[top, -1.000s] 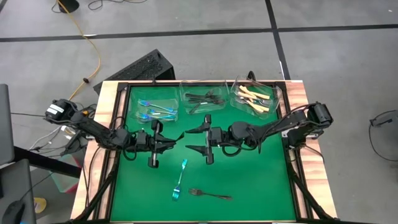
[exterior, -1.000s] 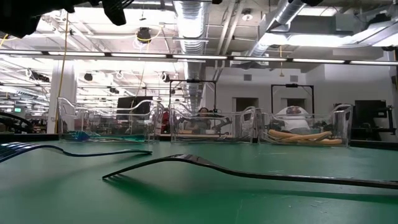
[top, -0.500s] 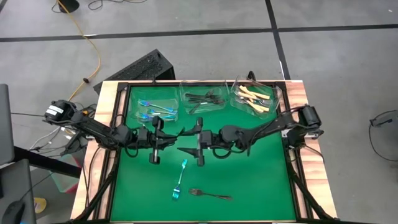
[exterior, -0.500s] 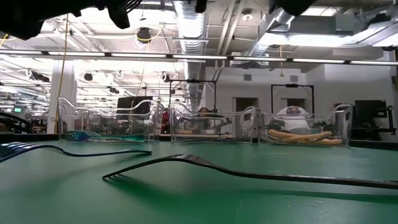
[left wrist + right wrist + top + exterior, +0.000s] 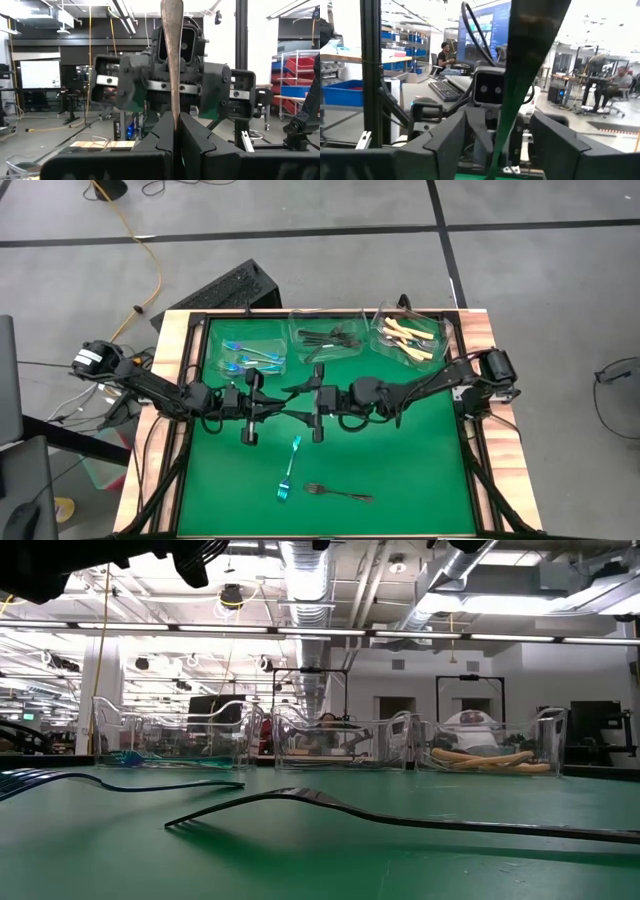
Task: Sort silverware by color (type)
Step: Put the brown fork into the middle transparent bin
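The fork (image 5: pixel 171 55) in play is above mid-table, pinched at one end by the left gripper (image 5: pixel 176 131), whose fingers are clenched on it. Its long axis runs straight out towards the right gripper (image 5: pixel 316 404), which faces it close up with jaws spread wide either side of the free end, gripping nothing. I read this as a handover, with the right arm the taker. I can't tell the fork's colour, and the tines are cut off.
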Motion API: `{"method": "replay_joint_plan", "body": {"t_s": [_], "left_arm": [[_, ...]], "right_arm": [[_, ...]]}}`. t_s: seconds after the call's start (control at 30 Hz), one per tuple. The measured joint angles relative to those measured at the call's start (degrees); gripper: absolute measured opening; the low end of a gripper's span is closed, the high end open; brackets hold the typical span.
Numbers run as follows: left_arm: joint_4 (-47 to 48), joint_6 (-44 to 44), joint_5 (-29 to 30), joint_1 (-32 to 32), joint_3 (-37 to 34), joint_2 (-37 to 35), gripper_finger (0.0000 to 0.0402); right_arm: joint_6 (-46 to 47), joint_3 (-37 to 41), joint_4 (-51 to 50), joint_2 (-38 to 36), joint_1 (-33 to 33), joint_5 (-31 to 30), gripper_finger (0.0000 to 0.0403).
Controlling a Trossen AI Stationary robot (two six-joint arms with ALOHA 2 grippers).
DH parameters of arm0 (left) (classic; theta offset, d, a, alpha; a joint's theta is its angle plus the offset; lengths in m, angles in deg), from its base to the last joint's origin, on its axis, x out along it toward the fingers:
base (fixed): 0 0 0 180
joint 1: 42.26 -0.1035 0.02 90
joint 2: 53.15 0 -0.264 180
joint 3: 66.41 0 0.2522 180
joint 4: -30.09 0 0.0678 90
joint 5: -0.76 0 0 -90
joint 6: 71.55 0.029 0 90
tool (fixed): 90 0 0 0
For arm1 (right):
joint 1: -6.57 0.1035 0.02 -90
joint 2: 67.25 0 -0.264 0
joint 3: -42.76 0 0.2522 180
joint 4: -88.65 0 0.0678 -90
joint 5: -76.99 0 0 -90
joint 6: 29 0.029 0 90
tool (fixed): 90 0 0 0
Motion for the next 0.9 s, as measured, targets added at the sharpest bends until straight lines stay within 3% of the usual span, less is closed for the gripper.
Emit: {"method": "replay_joint_plan", "body": {"t_s": [0.17, 0.4, 0.67, 0.9], "left_arm": [[-0.07, -0.14, 0.16, 0.00, 0.00, 0.00, 0.0000], [0.22, -0.13, 0.68, 0.00, -0.02, 0.00, 0.0000], [1.29, -1.27, 1.01, 0.01, -0.07, 0.00, 0.0001], [3.08, -3.89, 4.24, 0.02, -0.03, 0.00, 0.0030]], "right_arm": [[2.29, 0.02, -0.25, 0.15, -1.11, 0.01, 0.0188], [2.18, 0.04, -0.85, 0.15, -1.26, 1.63, 0.0037], [3.50, 0.04, -2.37, 0.15, -1.28, 1.73, 0.0037], [3.39, 0.07, -3.20, 0.15, -1.33, 0.63, 0.0037]]}}
